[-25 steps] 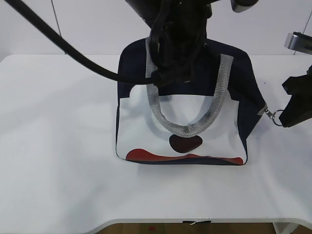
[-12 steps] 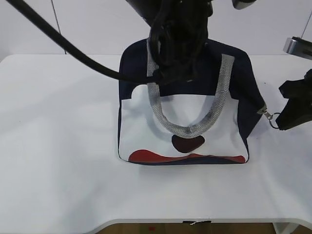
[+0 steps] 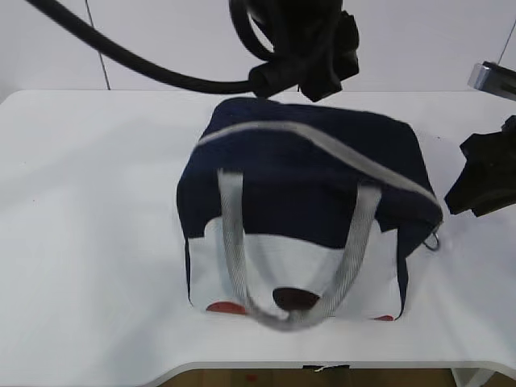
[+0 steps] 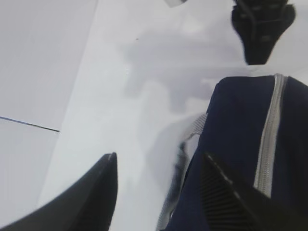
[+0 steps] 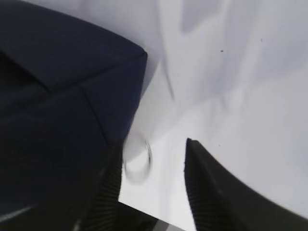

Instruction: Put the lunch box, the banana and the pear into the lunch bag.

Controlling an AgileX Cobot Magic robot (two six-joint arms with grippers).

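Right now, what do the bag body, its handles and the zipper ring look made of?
The lunch bag looks like matte woven fabric, navy above white panels; it creases softly. The handles appear to be grey webbing, with a visible ribbed weave. The ring pull looks like thin shiny metal, though blur leaves that uncertain.

- A white table (image 3: pixel 97 242) with a rounded front edge carried the scene; a pale wall stood behind it.
- Only the lunch bag (image 3: pixel 306 185) rested directly on the table, near the middle and toward the front edge.
- The bag stood upright on its white lower panels, navy top upward, its grey zipper (image 3: pixel 322 145) running across the top.
- A grey handle (image 3: pixel 290 314) hung down its front face, blurred.
- A ring pull (image 5: pixel 137 161) dangled at the bag's right end, just above the tabletop.
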